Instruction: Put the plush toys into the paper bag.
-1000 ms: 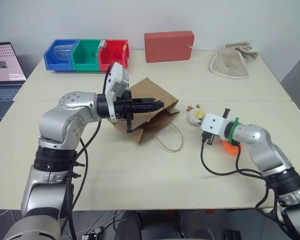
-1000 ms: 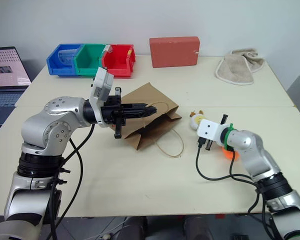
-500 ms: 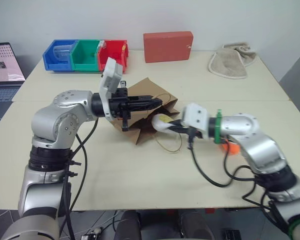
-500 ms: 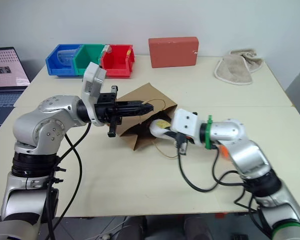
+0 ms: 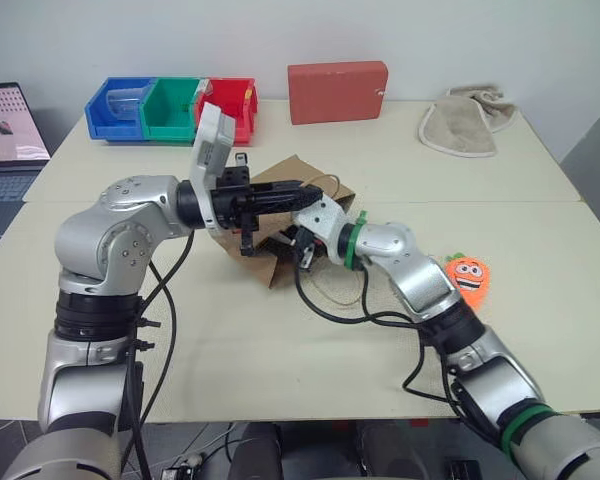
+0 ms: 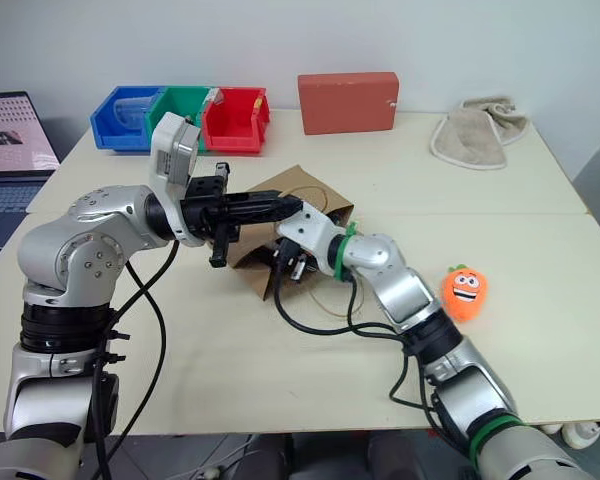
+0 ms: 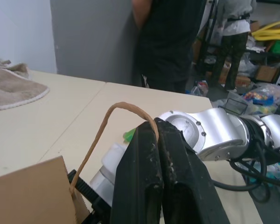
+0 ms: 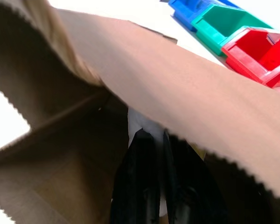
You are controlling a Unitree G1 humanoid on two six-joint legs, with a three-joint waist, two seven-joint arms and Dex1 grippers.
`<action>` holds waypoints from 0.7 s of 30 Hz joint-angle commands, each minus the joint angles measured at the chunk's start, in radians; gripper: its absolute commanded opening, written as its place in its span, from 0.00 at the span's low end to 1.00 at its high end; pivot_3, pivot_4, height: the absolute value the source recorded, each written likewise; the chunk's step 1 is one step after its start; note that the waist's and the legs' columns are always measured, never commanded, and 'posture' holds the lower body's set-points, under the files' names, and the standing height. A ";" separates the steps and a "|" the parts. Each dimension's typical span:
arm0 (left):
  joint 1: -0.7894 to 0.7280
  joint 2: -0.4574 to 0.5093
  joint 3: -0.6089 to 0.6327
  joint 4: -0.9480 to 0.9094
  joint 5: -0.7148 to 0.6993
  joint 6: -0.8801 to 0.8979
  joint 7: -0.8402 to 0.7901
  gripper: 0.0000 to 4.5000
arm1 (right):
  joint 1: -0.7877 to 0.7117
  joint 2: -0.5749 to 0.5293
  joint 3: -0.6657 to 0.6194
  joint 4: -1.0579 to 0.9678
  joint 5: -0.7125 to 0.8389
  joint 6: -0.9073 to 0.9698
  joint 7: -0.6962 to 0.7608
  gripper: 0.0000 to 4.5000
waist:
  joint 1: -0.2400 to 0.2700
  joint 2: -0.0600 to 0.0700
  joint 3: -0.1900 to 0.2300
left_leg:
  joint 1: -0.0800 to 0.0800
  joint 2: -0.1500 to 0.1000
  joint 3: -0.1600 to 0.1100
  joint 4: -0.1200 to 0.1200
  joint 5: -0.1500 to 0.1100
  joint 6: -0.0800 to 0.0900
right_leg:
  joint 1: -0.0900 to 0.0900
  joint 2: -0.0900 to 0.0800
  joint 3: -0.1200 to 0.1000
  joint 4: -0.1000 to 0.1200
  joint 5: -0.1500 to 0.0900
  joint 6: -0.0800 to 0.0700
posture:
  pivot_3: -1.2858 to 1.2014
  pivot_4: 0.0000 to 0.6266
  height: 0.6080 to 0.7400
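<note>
Right gripper point(image 8: 154, 186) inside the bag point(image 5: 280, 178), left gripper point(image 7: 159, 140) holding a handle point(image 7: 95, 140).

The right fingers are pressed onto a white plush piece point(image 8: 139, 122), the egg toy, which sits between them within the bag's mouth; the right forearm reaches diagonally across the table point(image 5: 230, 350) from the lower right and ends under the bag's raised upper wall. The left fingers are pinched together on the thin tan loop handle, the left arm bent and pointing level to the right, lifting the bag's top edge. The bag is brown kraft with a serrated rim, lying tilted at mid-table. The carrot point(image 5: 467, 276), orange with a cartoon face, lies on the table well right of the bag, apart from both grippers.
</note>
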 commanded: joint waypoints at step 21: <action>-0.025 -0.022 -0.001 0.048 0.039 -0.054 0.009 0.00 | 0.326 -0.734 -0.397 -0.802 0.397 0.395 0.479 0.82 | 0.023 0.000 0.000 | -0.001 -0.001 0.000 0.000 0.000 0.000 | 0.002 0.000 0.000 -0.004 0.000 0.000 | 0.52 0.24 1.00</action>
